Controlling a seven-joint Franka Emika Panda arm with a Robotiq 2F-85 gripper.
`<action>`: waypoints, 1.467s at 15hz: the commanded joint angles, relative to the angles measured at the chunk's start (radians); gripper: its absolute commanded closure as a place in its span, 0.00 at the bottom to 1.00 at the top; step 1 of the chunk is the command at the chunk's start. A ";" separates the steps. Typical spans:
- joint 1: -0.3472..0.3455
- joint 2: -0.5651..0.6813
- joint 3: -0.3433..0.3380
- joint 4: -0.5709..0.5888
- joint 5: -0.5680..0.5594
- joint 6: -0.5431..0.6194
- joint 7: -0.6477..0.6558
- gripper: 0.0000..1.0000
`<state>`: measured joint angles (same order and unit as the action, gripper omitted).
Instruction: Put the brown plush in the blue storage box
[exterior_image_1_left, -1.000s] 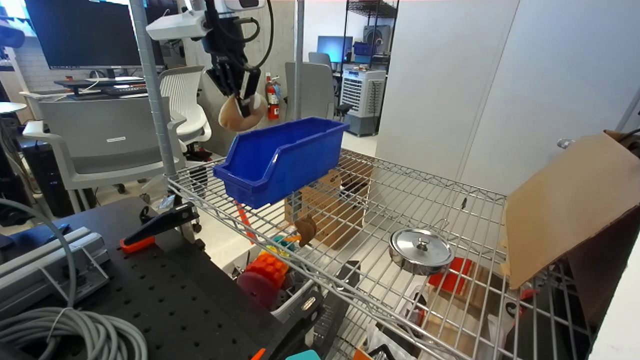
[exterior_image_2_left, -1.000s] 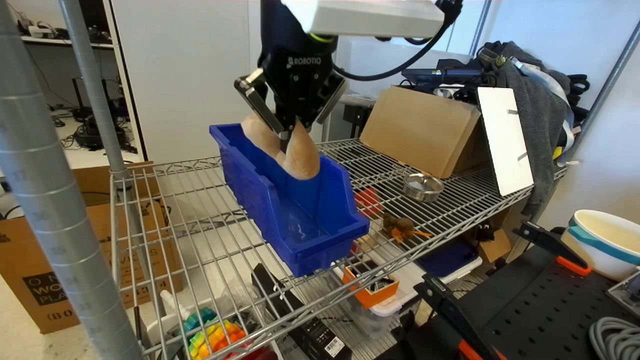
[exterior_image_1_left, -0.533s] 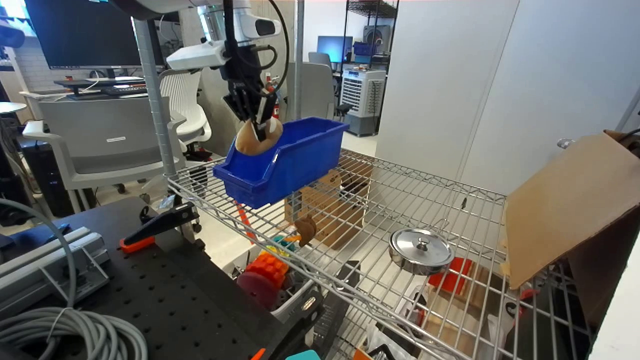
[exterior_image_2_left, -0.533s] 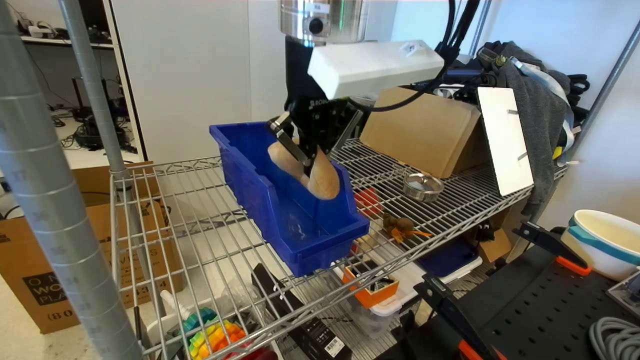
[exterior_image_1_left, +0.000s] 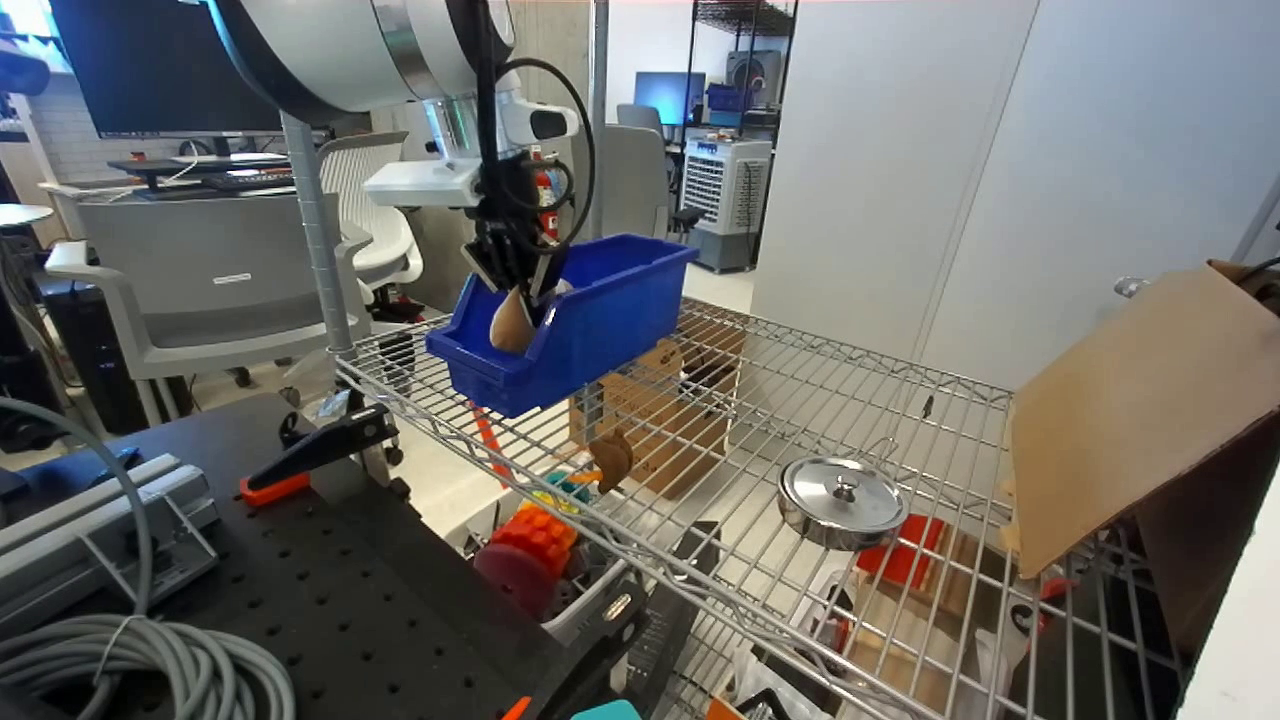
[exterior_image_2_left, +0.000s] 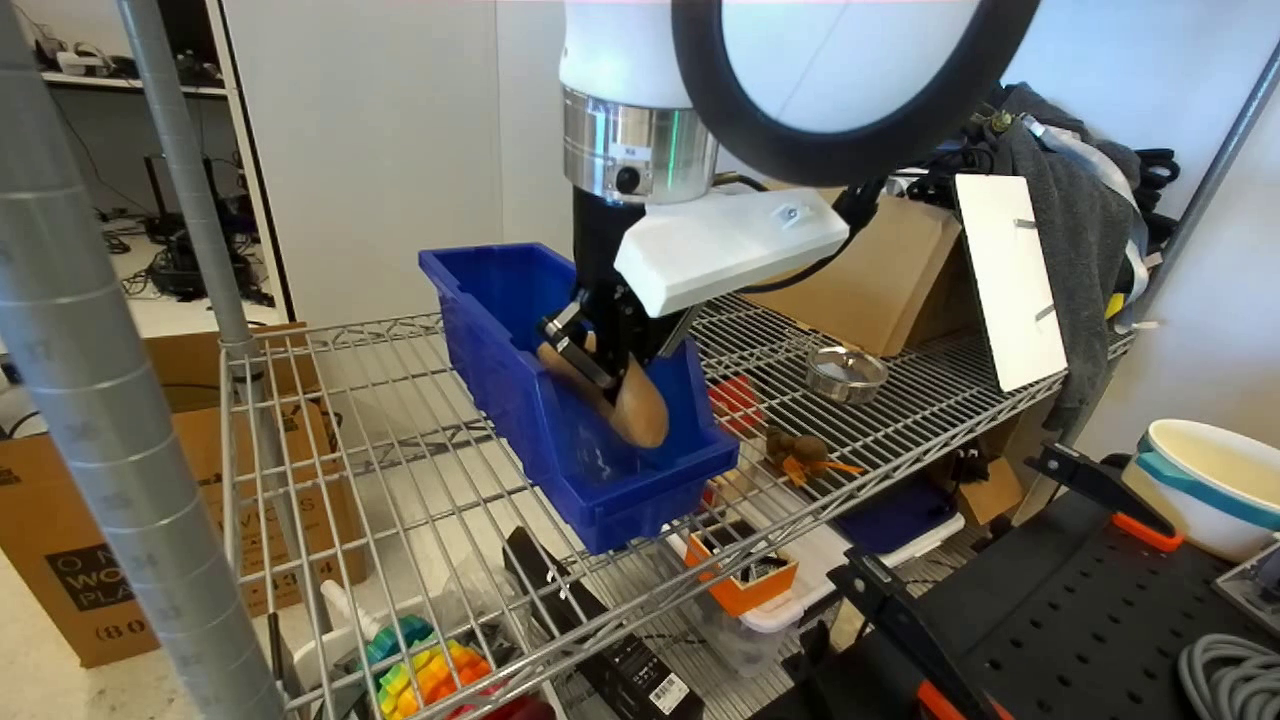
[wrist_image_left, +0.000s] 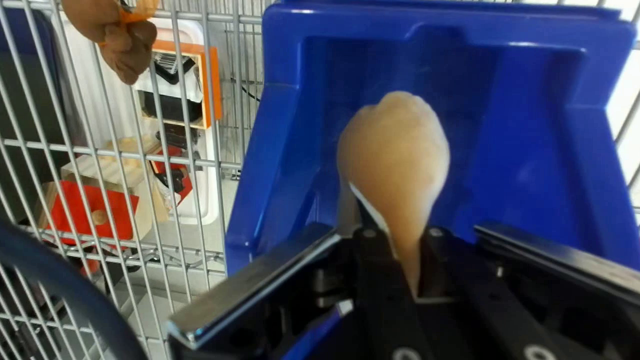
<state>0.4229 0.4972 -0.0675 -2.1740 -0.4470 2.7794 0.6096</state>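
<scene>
The brown plush (exterior_image_1_left: 511, 325) is a tan, rounded soft toy, also seen in an exterior view (exterior_image_2_left: 642, 410) and in the wrist view (wrist_image_left: 397, 145). My gripper (exterior_image_2_left: 612, 378) is shut on its pinched middle, and lobes bulge out either side of the fingers. The blue storage box (exterior_image_1_left: 610, 325) stands on the wire shelf with its cut-away front low. The gripper points down into its open top near the front, with the plush between the side walls. The box wall hides part of the plush in an exterior view. I cannot tell whether the plush touches the box floor.
The wire shelf (exterior_image_1_left: 760, 400) holds a lidded metal pot (exterior_image_1_left: 843, 500), a leaning cardboard sheet (exterior_image_1_left: 1140, 400) and a darker brown item with orange parts (exterior_image_2_left: 797, 447). Metal posts (exterior_image_2_left: 190, 200) rise at the shelf corner. A black perforated table (exterior_image_1_left: 330, 590) adjoins the shelf.
The gripper, holding the plush, has moved from above the box front down into the box opening. The plush now sits lower, between the walls. The box has not moved.
</scene>
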 joint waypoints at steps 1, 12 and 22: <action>0.046 0.056 -0.043 0.037 0.006 0.042 0.000 0.97; 0.049 0.074 -0.029 0.044 0.090 0.041 -0.057 0.51; -0.010 -0.103 0.043 -0.071 0.174 -0.037 -0.158 0.00</action>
<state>0.4646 0.5101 -0.0887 -2.1635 -0.3530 2.7946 0.5451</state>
